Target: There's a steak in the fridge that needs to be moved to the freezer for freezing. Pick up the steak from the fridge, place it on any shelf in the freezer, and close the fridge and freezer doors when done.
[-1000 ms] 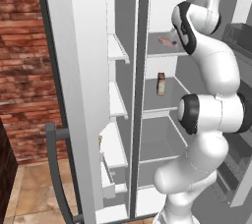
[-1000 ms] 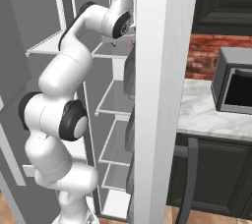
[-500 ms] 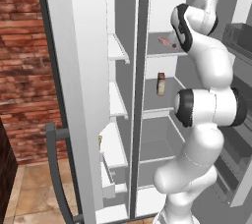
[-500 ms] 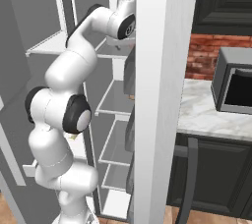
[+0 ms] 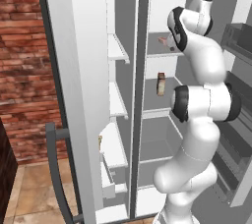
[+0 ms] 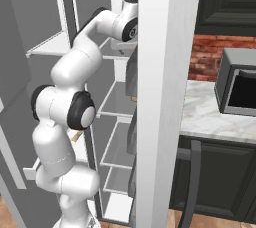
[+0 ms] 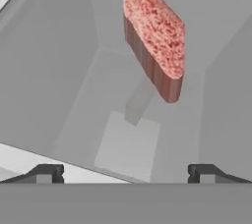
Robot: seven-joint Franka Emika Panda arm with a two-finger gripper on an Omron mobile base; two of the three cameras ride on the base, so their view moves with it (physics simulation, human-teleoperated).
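Nearest you in the hand view, the gripper has its jaws spread wide with nothing between them, the two dark tips standing far apart at the bottom of that view; beyond them lies the pale floor of a shelf in the fridge, bare between the tips; farther in, the steak sits ahead of the jaws and a little toward the right-hand tip, well apart from both; its long axis runs on a slant, from upper left to lower right as the hand sees it, so you will likely need to turn the wrist before the jaws can close across its narrow width; it reads as a flat, mottled pink-red slab with a darker brownish edge facing the camera; from the left base view it shows as a small pink patch on the upper shelf just beside the arm's wrist, though that view is too coarse to confirm how it lies.
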